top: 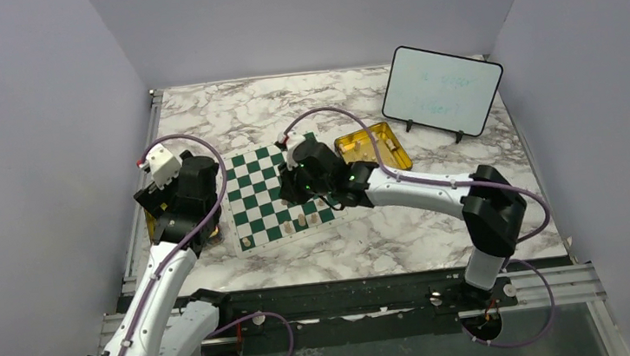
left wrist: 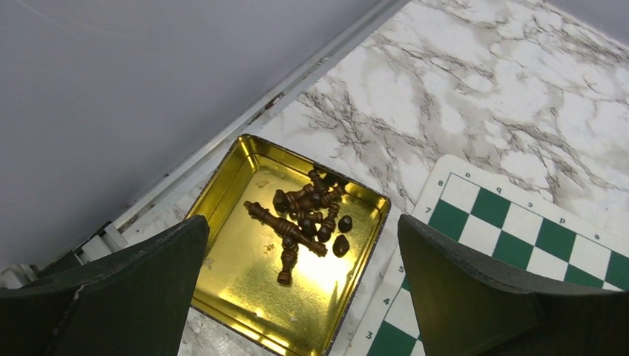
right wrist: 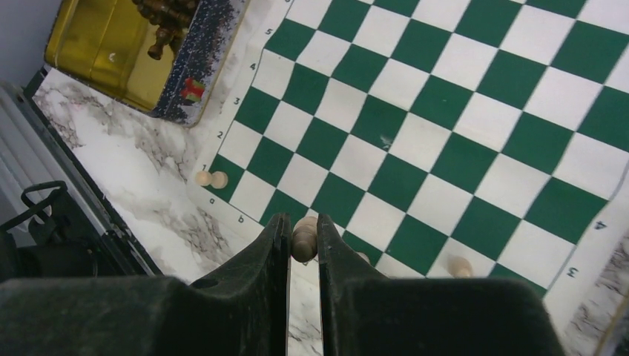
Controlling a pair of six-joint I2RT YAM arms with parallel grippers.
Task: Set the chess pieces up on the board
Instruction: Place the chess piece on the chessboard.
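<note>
Two grippers, status? (jo)

Right gripper [right wrist: 303,225] is clamped on one cream chess piece [right wrist: 304,241], pinched at the upper body, above the board [right wrist: 445,148] at its near edge. Left gripper [left wrist: 300,245] has its jaws wide apart and empty, over the gold tin [left wrist: 222,178] of dark pieces [left wrist: 297,222] left of the board. (sam)

Handling? (jo)

Looks light, rigid and smooth, so it tips easily. Hold at the waist, release upright. (sam)

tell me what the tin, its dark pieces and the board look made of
Tin: metal, polished gold finish, going by its mirror glare. Dark pieces: probably stained wood, brown with a slight gloss. Board: seemingly a thin printed vinyl mat, matte.
</note>
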